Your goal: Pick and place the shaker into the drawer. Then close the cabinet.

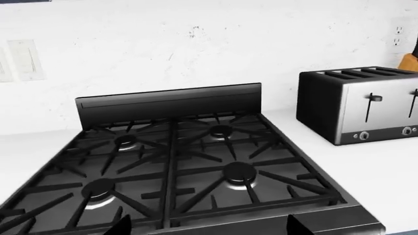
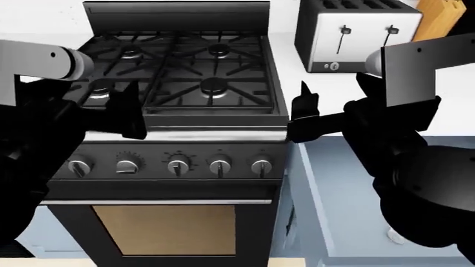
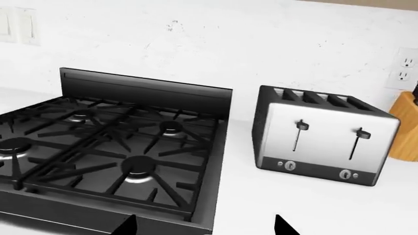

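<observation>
The drawer (image 2: 349, 189), pale blue-grey and shallow, stands pulled out at the lower right of the head view, beside the stove and partly under my right arm. A small pale rounded thing (image 2: 396, 236) shows in it at the arm's edge; I cannot tell whether it is the shaker. My left gripper (image 2: 128, 111) hangs open over the stove's front left edge. My right gripper (image 2: 301, 114) is open above the stove's front right corner. Both wrist views show the black fingertips (image 1: 121, 226) (image 3: 128, 226) wide apart with nothing between them.
A black gas stove (image 2: 178, 61) with grates and a row of knobs (image 2: 178, 165) fills the middle. A steel toaster (image 2: 349, 33) and a wooden knife block (image 2: 441, 16) stand on the white counter (image 3: 313, 205) to its right. A white wall lies behind.
</observation>
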`<state>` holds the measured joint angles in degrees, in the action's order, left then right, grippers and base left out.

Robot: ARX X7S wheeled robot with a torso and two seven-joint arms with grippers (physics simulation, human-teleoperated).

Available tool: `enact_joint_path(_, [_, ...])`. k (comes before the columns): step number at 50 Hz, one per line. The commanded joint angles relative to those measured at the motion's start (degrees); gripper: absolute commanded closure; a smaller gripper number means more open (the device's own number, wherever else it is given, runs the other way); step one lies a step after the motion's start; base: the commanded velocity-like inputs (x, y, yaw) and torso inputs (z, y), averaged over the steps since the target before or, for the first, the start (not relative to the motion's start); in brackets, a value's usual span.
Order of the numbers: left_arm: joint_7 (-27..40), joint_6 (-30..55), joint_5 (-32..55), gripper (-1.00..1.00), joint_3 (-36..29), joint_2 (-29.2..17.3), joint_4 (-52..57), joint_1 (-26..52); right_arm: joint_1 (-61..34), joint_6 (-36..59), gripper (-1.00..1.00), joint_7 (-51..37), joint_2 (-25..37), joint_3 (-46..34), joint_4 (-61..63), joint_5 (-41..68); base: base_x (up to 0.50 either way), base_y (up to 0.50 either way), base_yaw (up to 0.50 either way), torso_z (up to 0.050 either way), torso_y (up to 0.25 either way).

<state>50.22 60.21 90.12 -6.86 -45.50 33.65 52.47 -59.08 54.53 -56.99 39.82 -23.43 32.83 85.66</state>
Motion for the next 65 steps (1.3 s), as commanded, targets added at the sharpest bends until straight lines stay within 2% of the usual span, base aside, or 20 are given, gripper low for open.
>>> enact_joint_path(1, [-0.7,-0.7,-0.8,-1.00,0.5,-0.6,0.2,-1.3,1.0,-0.9,-1.00,0.1,0.4,0.3,0.6,-0.2,0.00,0.50,0.00,0.000,0.000])
enact_joint_path(46, [-1.3,-3.0,-2.7,-1.00,1.1,-1.2,0.1,-2.9,2.5,-2.7,-1.00,1.3,0.3,-0.4,0.8,-2.7,0.00,0.50,0.00,0.000,0.000])
enact_joint_path(65, [-1.4,-3.7,-2.4,-1.00,1.3,-1.5,0.2,-3.6,3.0,-3.4,-1.00,1.5,0.5,-0.4,0.9,-3.0,0.00,0.22,0.00,0.000,0.000])
